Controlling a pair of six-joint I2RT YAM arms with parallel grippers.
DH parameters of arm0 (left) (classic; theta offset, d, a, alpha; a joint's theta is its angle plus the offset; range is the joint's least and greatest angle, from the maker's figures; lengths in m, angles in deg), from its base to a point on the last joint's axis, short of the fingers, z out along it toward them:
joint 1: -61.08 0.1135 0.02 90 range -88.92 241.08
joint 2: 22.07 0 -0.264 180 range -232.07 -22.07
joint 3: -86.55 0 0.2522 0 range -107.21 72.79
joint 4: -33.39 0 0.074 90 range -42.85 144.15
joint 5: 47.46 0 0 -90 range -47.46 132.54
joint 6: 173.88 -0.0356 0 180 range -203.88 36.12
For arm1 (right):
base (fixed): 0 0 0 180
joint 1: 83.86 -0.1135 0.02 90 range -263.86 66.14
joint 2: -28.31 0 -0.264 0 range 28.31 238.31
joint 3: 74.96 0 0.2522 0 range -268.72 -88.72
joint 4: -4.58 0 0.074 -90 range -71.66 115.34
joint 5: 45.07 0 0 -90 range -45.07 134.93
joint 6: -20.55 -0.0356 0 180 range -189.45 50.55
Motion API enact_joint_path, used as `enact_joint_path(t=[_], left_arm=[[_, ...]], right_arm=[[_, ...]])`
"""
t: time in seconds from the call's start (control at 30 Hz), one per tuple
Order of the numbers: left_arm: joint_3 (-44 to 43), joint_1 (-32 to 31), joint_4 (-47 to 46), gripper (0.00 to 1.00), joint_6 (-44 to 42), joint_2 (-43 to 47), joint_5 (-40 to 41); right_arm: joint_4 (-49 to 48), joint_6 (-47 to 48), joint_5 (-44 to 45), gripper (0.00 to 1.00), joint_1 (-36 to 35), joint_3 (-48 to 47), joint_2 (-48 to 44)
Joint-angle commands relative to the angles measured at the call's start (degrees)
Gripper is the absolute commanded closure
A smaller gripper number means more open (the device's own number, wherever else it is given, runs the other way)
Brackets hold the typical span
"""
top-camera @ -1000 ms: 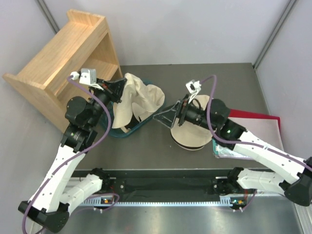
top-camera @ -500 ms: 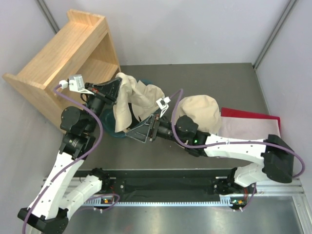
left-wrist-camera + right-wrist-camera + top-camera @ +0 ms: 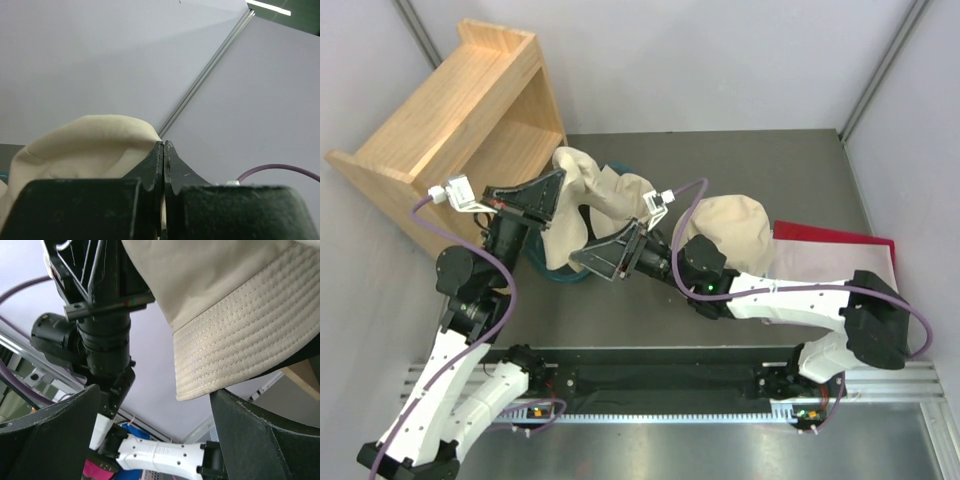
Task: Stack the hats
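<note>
Left fingers (image 3: pixel 558 180): clenched tight on a thin fold of the lifted hat (image 3: pixel 585 205). I see only a sliver of cream cloth in the pinch, so I think the hold is small.
Right fingers (image 3: pixel 603 255): spread wide, nothing in them. In the right wrist view the hat's stitched brim hangs just above the gap.
Lifted hat: cream, held up over the teal tub (image 3: pixel 548 272), at about 10 o'clock from the middle of the counter (image 3: pixel 650 310). Its loose end droops into the tub.
Other hat (image 3: pixel 725 232): cream, sitting rounded at 3 o'clock from the lifted one.
Shelf (image 3: pixel 460 100): wooden, at 11 o'clock, close behind my left arm.
Step, my guess: get a second hold on the brim.
How I would do it well: slide the right fingers up until the stitched edge sits deep between them, then squeeze. Keep the left pinch firm until then. Lift clear of the tub rim, carry the hat toward 3 o'clock, and set it squarely over the other hat.
</note>
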Motion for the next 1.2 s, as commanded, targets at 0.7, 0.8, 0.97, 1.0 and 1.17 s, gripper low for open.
enact_joint_path(t=[0.7, 0.8, 0.97, 1.0, 1.17], left_arm=[[-1.4, -0.1, -2.3, 1.0, 6.7, 6.0, -6.1], [-2.0, -0.1, -2.4, 1.0, 6.6, 5.3, -6.9], [-2.2, -0.1, -2.2, 1.0, 6.6, 5.5, -7.3], [-2.1, -0.1, -2.1, 1.0, 6.6, 5.7, -7.2], [-1.7, -0.1, -1.9, 1.0, 7.5, 5.8, -8.1]], right_arm=[[-19.6, -8.2, -4.2, 0.21, 2.2, -0.4, 4.0], [-21.3, -13.3, -7.7, 0.32, 3.0, -1.6, 7.1], [-26.7, -16.7, -10.1, 0.37, 3.6, -2.3, 10.8], [-26.4, -16.0, -10.1, 0.4, 3.6, -2.4, 10.8], [-25.1, -11.5, -7.9, 0.51, 3.9, -1.2, 9.1]])
